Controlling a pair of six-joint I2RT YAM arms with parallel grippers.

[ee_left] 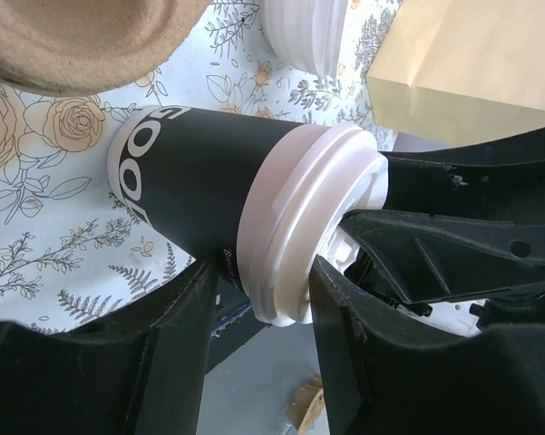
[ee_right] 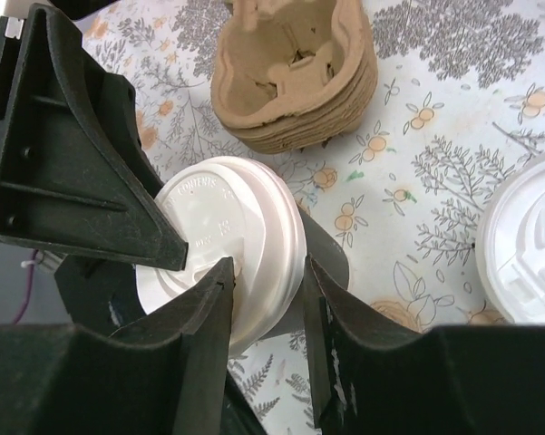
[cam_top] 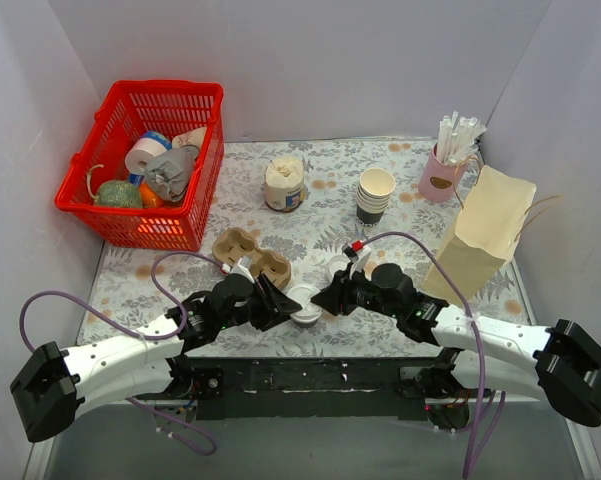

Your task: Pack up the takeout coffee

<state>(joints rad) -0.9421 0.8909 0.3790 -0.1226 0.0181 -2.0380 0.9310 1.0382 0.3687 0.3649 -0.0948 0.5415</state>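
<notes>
Takeout coffee (cam_top: 306, 303) lidded, both grippers (cam_top: 280, 302) (cam_top: 332, 296) seemingly clamped on it, red basket (cam_top: 195, 215) holding clutter

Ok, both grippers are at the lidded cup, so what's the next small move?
Probably press the lid fully home: the left gripper brackets the coffee cup while the right gripper straddles the lid's rim. The paper bag waits to the right.

Black-sleeved, white-lidded takeout coffee (ee_left: 254, 213), upright
</notes>
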